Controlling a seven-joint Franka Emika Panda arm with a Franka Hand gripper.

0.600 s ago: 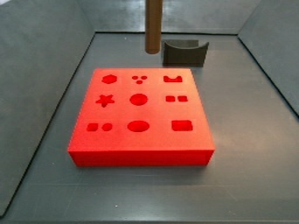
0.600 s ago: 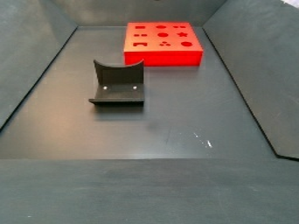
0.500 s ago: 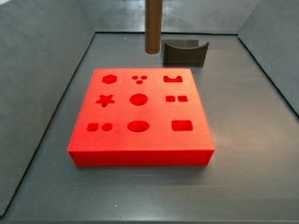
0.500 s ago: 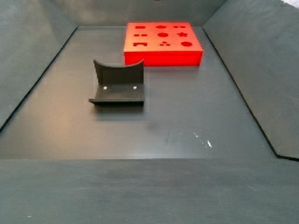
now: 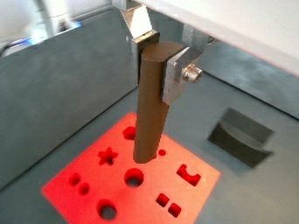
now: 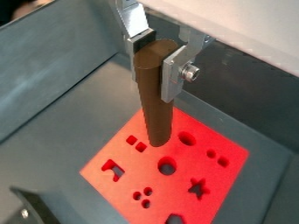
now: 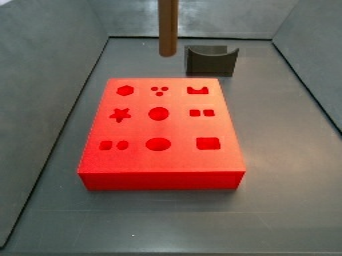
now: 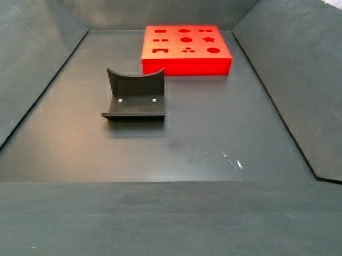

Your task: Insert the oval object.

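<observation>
- Wrist view: the gripper (image 5: pixel 162 54) is clamped on the upper end of the oval object (image 5: pixel 151 105), a smooth brown peg. One silver finger (image 5: pixel 140 24) lies against its far face, the other against its near face. The peg hangs upright above the red block (image 5: pixel 131 179), its lower end clear of the surface. The dark grey holder (image 5: pixel 243 137) sits on the grey floor beside the block.
- Wrist view, other camera: the gripper (image 6: pixel 159 55) grasps the oval object (image 6: pixel 153 96) in the same way, one finger (image 6: pixel 177 73) showing a screw head. The peg's lower end hangs over the red block (image 6: pixel 163 166) near a round hole. Whether it sits over any hole cannot be told.
- Side view: the oval object (image 7: pixel 167 28) enters from the top edge of the frame, upright, high above the red block (image 7: pixel 159 134) and left of the dark grey holder (image 7: pixel 210 59). The gripper is out of frame.
- Side view, other camera: the red block (image 8: pixel 186 50) lies at upper centre. The dark grey holder (image 8: pixel 134 96) stands left of centre, well apart from it. Neither peg nor gripper shows here.
</observation>
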